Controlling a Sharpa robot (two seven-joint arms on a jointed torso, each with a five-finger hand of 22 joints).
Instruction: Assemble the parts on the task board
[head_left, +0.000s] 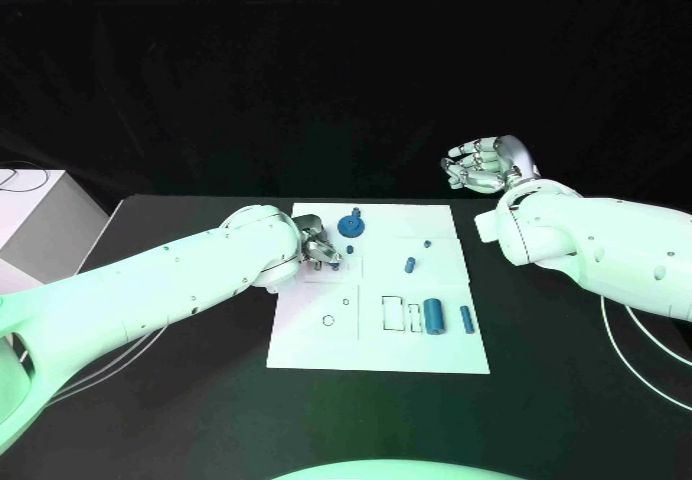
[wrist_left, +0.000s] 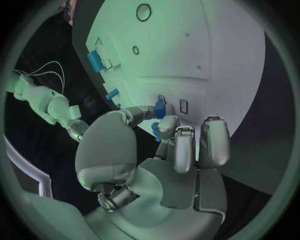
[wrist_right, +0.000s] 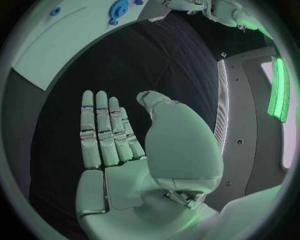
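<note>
The white task board (head_left: 378, 345) lies in the middle of the black table. My left hand (head_left: 320, 250) rests low over the board's far left part. In the left wrist view its thumb and a finger (wrist_left: 167, 126) pinch a small blue part (wrist_left: 159, 107) against the board (wrist_left: 187, 60). A blue round part (head_left: 353, 224) stands just beyond this hand. A short blue piece (head_left: 410, 265) lies mid-board, and two blue cylinders (head_left: 434, 316) lie side by side nearer me. My right hand (head_left: 488, 165) hangs raised past the board's far right corner, its fingers (wrist_right: 103, 130) half curled and holding nothing.
A white box (head_left: 29, 215) stands at the table's left edge. Outlined slots (head_left: 394, 312) and a small ring mark (head_left: 327, 321) show on the board's near half. The right forearm (head_left: 591, 245) reaches over the table to the right of the board.
</note>
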